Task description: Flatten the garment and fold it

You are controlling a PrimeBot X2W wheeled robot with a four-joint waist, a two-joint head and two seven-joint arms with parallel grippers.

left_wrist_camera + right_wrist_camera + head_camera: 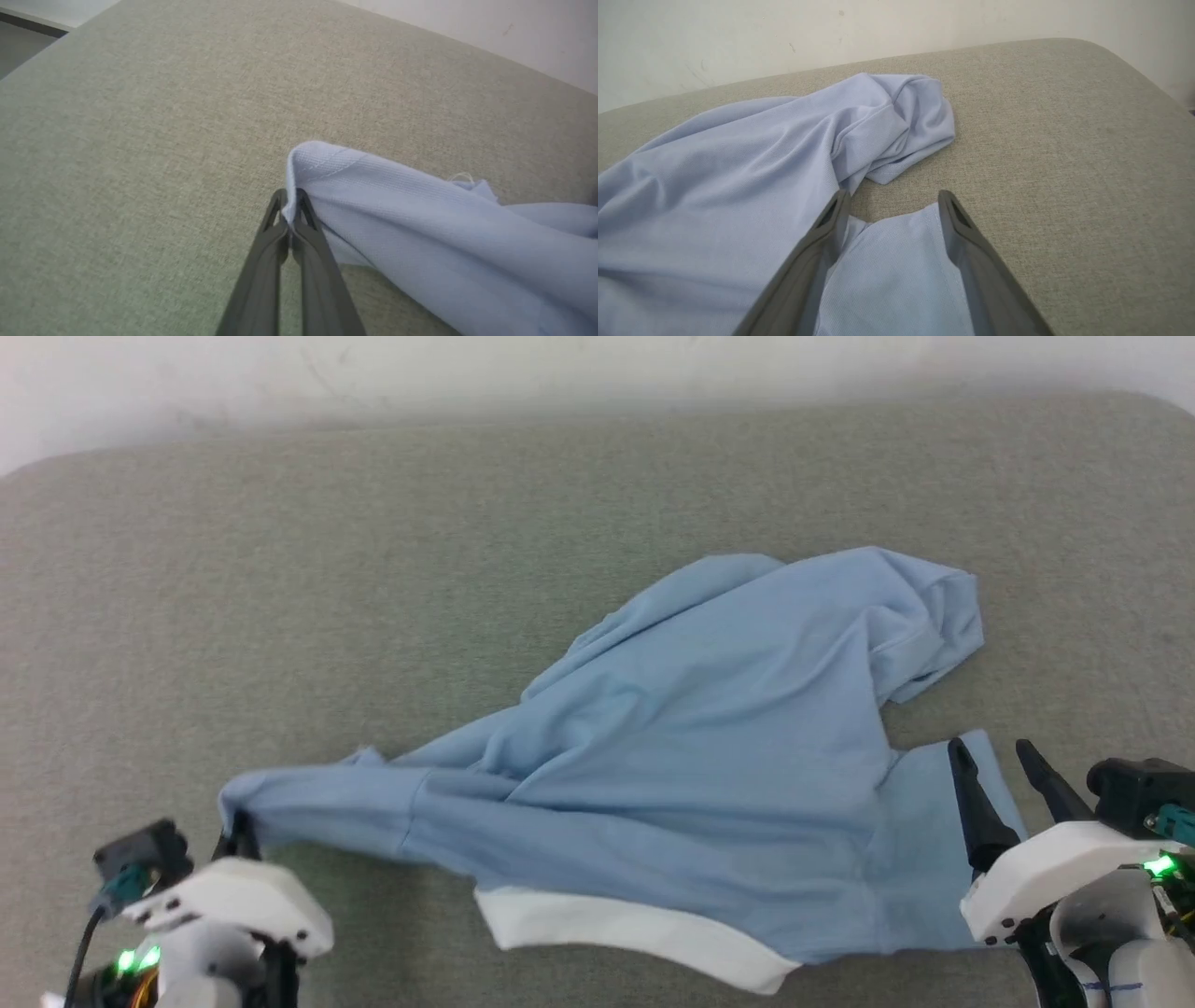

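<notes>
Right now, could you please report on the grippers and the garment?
Left gripper shut on garment edge. Right gripper open, astride another edge. Garment crumpled, unfolded. Nothing in the way.

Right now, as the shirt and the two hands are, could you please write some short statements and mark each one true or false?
1. The left hand is shut on an edge of the garment. True.
2. The right hand is shut on the garment. False: its fingers stand open, with a flap of the fabric between them.
3. The garment lies flat and smooth. False: it is bunched and creased.
4. A white collar shows at the garment's near edge. True.
5. The garment rests on a grey-green cloth surface. True.
</notes>
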